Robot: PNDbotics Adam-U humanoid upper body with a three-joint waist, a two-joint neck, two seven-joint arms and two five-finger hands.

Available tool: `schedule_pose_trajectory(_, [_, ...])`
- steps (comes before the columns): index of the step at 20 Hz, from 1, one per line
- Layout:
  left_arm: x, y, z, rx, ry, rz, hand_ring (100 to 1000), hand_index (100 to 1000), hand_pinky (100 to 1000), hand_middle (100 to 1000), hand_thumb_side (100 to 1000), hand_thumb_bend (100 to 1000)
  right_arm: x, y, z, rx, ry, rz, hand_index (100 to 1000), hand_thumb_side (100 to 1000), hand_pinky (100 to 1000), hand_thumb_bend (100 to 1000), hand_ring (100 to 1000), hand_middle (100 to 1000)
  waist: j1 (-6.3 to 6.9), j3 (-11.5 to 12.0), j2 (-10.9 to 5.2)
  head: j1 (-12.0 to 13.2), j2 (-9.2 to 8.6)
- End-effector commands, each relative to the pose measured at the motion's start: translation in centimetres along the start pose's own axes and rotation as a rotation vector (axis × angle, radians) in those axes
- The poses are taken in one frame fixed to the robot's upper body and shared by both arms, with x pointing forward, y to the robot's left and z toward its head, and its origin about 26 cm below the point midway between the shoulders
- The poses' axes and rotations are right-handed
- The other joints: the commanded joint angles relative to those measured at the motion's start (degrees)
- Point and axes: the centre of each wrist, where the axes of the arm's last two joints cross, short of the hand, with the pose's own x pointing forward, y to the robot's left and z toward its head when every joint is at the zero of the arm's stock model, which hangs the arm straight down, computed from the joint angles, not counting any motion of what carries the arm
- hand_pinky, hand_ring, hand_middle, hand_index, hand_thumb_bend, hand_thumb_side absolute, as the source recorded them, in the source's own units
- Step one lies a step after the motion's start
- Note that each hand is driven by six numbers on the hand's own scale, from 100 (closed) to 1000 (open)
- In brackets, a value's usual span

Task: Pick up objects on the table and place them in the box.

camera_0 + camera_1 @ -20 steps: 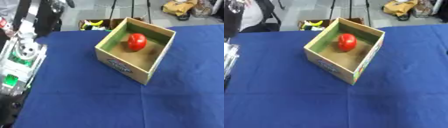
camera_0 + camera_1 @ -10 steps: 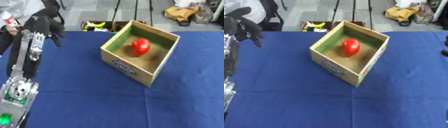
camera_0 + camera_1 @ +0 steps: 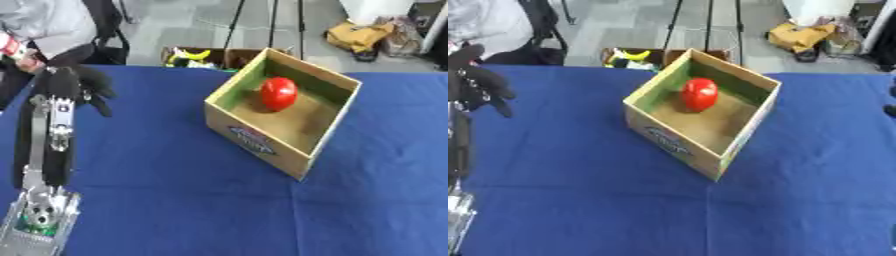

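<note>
Along the left edge of the frame the robot's left arm (image 3: 48, 165) rises from the lower left corner, black with a silver joint at its base. At its top, in the upper left of the frame, the left robot hand (image 3: 77, 85) hangs over the blue worktop (image 3: 157, 190) with dark fingers spread and loosely relaxed, holding nothing. At the right edge of the right eye view only a small dark piece (image 3: 891, 111) shows, perhaps the right robot hand; whether it is open or curled cannot be told.

Centre right of the frame, an open cardboard box (image 3: 262, 145) stands on the worktop, turned with one corner toward the camera. Its outer walls are tan with a blue printed label on the near side; the inner walls are green, the floor brown. Inside, toward the far corner, lies a round, glossy red object (image 3: 278, 93), like a tomato or apple, resting on the box floor close to the green back wall.

Beyond the worktop's far edge, at upper centre, a second low carton (image 3: 197, 56) with yellow and dark contents sits on the grey floor.
</note>
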Motion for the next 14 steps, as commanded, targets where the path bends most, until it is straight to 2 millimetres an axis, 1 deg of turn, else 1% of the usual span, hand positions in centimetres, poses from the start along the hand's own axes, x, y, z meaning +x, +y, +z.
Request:
schedule_pose_trajectory(1, [0.34, 0.43, -0.08, 0.024, -0.034, -0.002, 484, 836, 324, 498, 1000, 267, 0.51, -0.26, -0.33, -0.014, -0.025, -0.008, 769, 1000, 769, 100, 822, 748, -0.01, 0.1, -1.28, 0.5, -1.70])
schedule_pose_trajectory(6, [0.13, 0.59, 0.28, 0.042, -0.031, 0.001, 479, 834, 319, 495, 1000, 258, 0.50, -0.28, -0.32, -0.015, -0.026, -0.009, 770, 1000, 769, 100, 821, 748, -0.06, 0.4, -1.43, 0.5, -1.67])
schedule_pose_trajectory(14, [0.04, 0.68, 0.40, 0.042, -0.030, -0.001, 477, 835, 317, 495, 1000, 256, 0.44, -0.26, -0.20, -0.014, -0.020, -0.005, 770, 1000, 770, 100, 820, 747, -0.25, 0.9, -1.18, 0.5, -2.43])
